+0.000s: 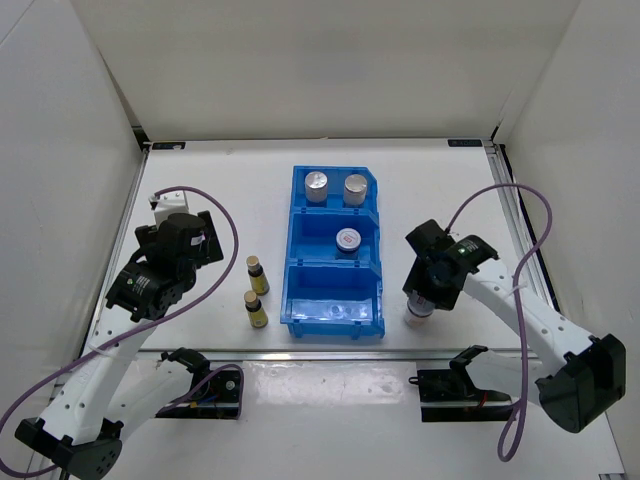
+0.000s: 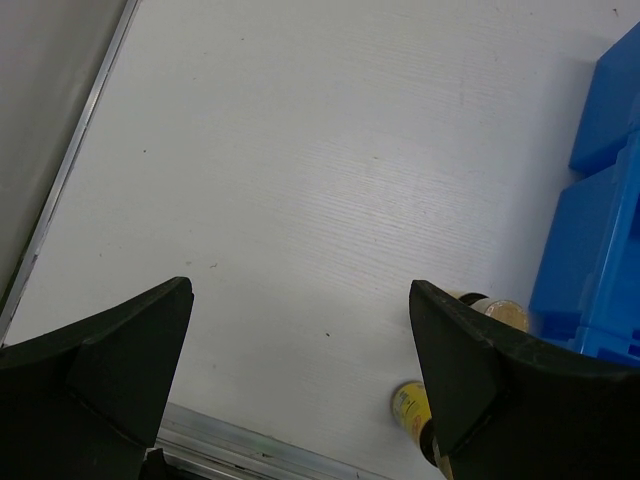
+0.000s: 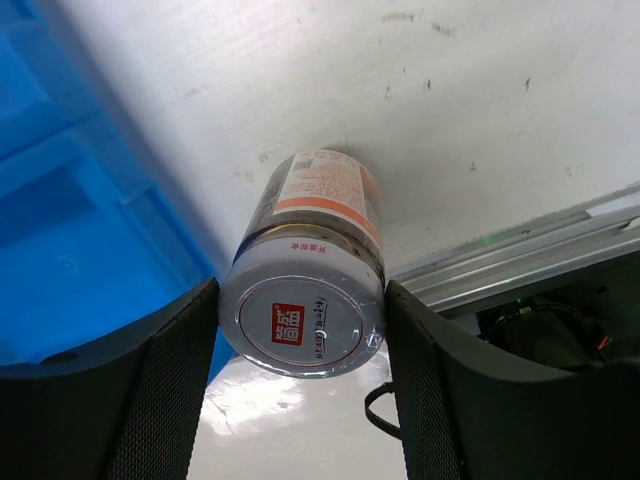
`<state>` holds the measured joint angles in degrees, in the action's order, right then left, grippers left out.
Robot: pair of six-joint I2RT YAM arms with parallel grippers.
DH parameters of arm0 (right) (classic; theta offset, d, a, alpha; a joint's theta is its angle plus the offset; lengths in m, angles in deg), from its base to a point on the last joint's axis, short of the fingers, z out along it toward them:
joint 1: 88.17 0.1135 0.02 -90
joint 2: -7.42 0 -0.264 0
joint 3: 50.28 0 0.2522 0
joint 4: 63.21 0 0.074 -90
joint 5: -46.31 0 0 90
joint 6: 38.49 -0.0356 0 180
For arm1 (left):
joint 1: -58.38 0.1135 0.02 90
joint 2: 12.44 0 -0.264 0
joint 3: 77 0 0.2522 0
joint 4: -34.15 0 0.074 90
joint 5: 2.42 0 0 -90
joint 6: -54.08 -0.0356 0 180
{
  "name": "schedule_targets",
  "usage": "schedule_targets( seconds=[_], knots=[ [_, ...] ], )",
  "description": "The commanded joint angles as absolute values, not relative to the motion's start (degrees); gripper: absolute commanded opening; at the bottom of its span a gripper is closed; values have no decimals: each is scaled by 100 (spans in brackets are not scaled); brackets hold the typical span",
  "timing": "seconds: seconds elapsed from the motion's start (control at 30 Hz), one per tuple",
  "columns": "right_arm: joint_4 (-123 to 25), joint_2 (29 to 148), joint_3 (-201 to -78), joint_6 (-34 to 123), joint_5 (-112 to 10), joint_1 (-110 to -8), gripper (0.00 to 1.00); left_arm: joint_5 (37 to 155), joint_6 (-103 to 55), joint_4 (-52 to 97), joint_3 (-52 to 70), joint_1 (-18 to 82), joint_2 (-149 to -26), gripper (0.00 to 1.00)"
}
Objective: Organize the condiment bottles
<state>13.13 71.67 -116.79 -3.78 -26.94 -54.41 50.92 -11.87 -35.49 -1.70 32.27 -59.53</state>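
**Blue bin** [image 1: 335, 326]: three compartments, mid-table [image 1: 200, 180].

**Left shaker** [image 1: 316, 186], **right shaker** [image 1: 356, 188]: silver caps, upright, side by side in the bin's far compartment.

**Binned jar** [image 1: 348, 241]: pale lid with a red mark, in the bin's middle compartment.

**Loose jar** [image 3: 325, 195]: same kind of lid, standing on the table just right of the bin's near end. The right gripper [image 3: 300, 295] has its fingers against both sides of the lid, grasping it.

**Far amber bottle** [image 1: 257, 274], **near amber bottle** [image 1: 256, 309]: beige caps, yellow labels, upright, left of the bin and apart from it.

**Left gripper** [image 2: 300, 385]: fingers spread wide, released, above the table left of the bin.
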Motion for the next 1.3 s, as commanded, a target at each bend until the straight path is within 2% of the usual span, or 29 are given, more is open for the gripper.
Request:
schedule_targets(
  seconds=[0.0,0.27,0.4,0.67,0.93,1.27],
  knots=[
    [1550,6912,-12301,-377,-2207,-5450,3,5075,-1149,-3463,-163,3201,-5920,100],
    [1348,7413,-13179,-35,-2145,-5450,1,5075,-1149,-3463,-163,3201,-5920,100],
    [1111,7843,-14231,246,-2286,-5450,0,5075,-1149,-3463,-163,3201,-5920,100],
    [715,9275,-16252,888,-2901,-4942,0,5075,-1149,-3463,-163,3201,-5920,100],
    [715,11358,-18196,1679,-3402,-4291,0,5075,-1149,-3463,-163,3201,-5867,100],
    [662,12871,-18620,1855,-3745,-4237,0,5181,-1202,-3410,-163,3201,-5814,100]
  ],
)
